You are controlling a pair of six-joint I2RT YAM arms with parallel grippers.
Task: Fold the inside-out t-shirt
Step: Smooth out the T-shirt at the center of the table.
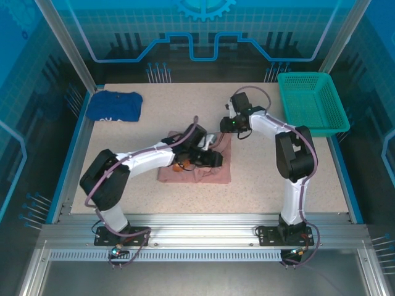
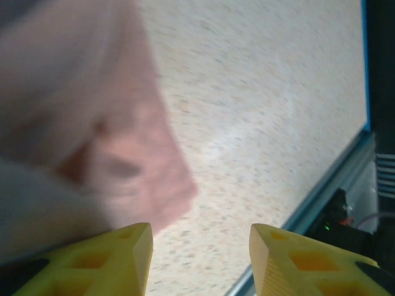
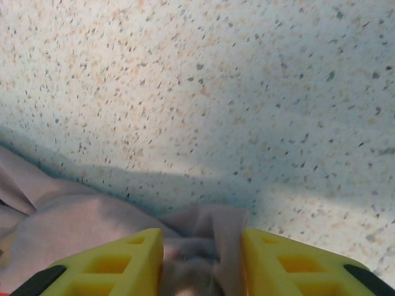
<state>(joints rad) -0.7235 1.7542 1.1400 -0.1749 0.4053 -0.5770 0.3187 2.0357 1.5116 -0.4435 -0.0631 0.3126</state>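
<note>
Folds crease the dusty-pink t-shirt [image 1: 210,174], bunched on the speckled table [image 1: 247,188].

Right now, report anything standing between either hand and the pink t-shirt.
Nothing visible does. The right hand has the pink t-shirt bunched between its fingers; the left hand hangs open beside its edge.

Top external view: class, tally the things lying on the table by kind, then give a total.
Garments: 2 (dusty-pink cloth t-shirt, dark blue folded garment)
Green plastic mesh basket: 1
Total: 3
</note>
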